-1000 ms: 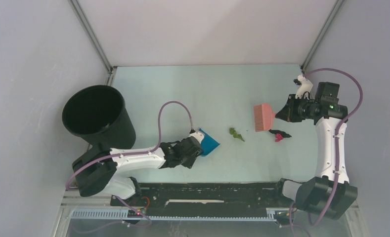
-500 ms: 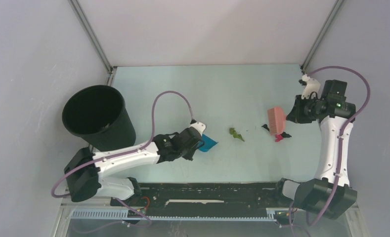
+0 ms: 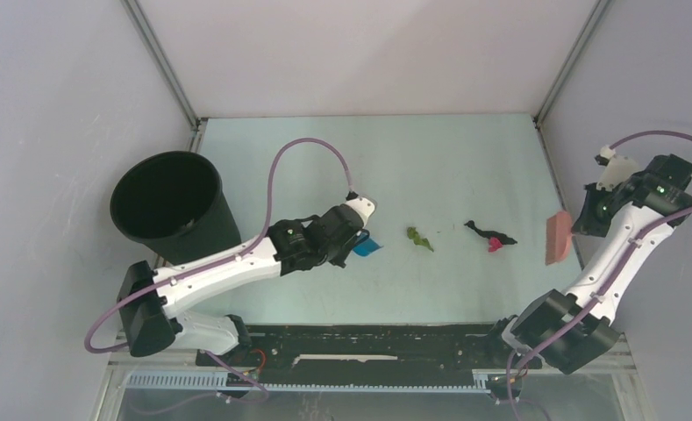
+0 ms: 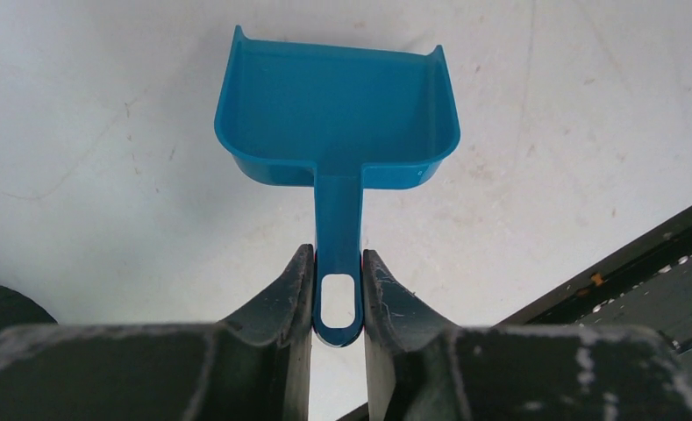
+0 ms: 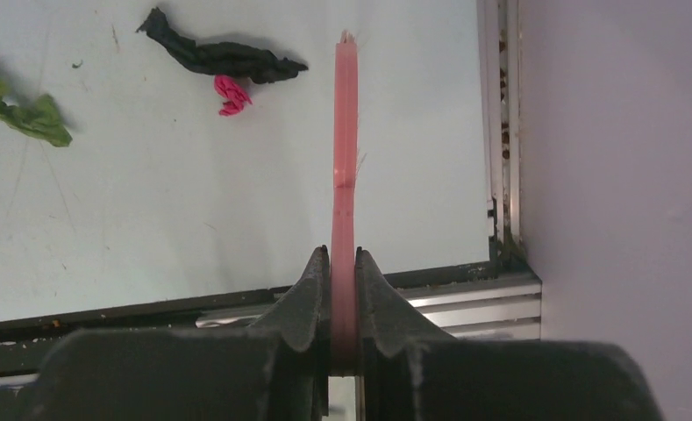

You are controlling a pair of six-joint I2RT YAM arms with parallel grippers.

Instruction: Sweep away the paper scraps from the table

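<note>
Paper scraps lay mid-frame on your table in the top view. Your left wrist view showed the left gripper, bottom centre, nipped tight on the handle of the blue dustpan. Your right wrist view showed the right gripper clamped on the pink brush, scraps upper left.

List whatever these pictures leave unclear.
- Top view: the dustpan is mostly covered by the left gripper.
- Top view: the inside of the bin is too dark to show contents.
- Right wrist view: the brush shows edge-on; its bristles cannot be told apart.
- Left wrist view: the paper scraps fall outside the frame.
</note>
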